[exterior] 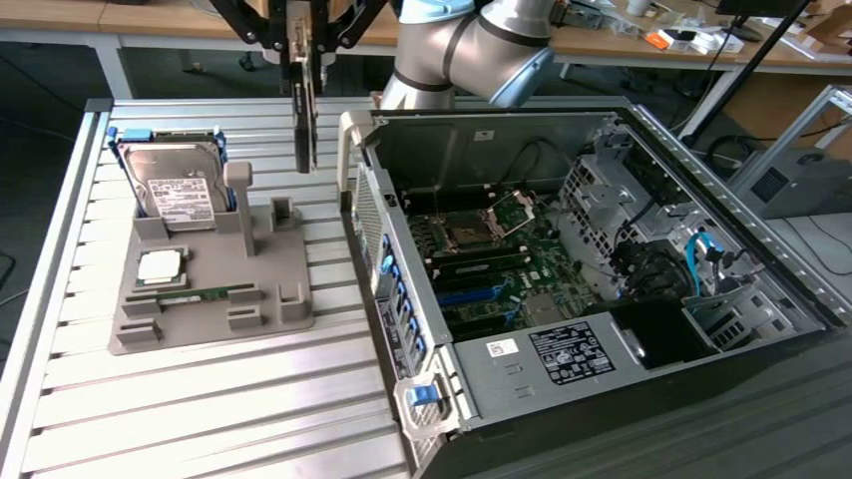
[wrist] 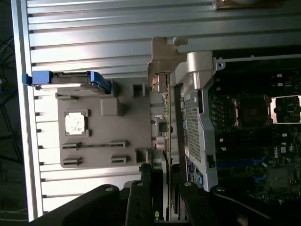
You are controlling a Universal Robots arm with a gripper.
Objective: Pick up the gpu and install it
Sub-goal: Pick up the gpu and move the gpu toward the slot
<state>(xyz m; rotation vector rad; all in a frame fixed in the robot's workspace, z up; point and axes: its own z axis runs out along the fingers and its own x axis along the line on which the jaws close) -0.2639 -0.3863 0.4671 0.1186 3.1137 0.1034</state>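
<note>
Slatted aluminium table (exterior: 200, 399) fills the lower left of the exterior view and runs under everything else. On its right half an open desktop computer case (exterior: 453, 150) lies on its side. Inside are a green motherboard (exterior: 486, 259) at the centre, a power supply (exterior: 573, 354) with a white-printed label toward the lower right, and blue cables (exterior: 701, 264) at the far right.

At the top centre, the silver and pale blue robot arm (exterior: 466, 50) reaches in from behind the case.

At the left centre, a grey moulded fixture (exterior: 279, 289) sits on the table just beside the case. A silver hard drive (exterior: 180, 190) in a blue frame stands upright in the slot at the fixture's upper left.

The gpu (exterior: 305, 120) hangs in the upper centre-left of the frame, seen edge-on with its long side vertical. It is lifted off the table, above the strip between the fixture and the case's near wall, touching neither. The wrist view looks down the card's edge, with the gpu (wrist: 165, 127) ending in its silver bracket (wrist: 162, 61).

The black gripper (exterior: 303, 40) holds the card's upper end, and its 2 fingers (wrist: 146, 176) are pinched against the card's 2 faces.

Smaller parts rest flat on the fixture: 1 square silver processor chip (exterior: 160, 264), and just below it 1 narrow green RAM stick (exterior: 194, 294).
</note>
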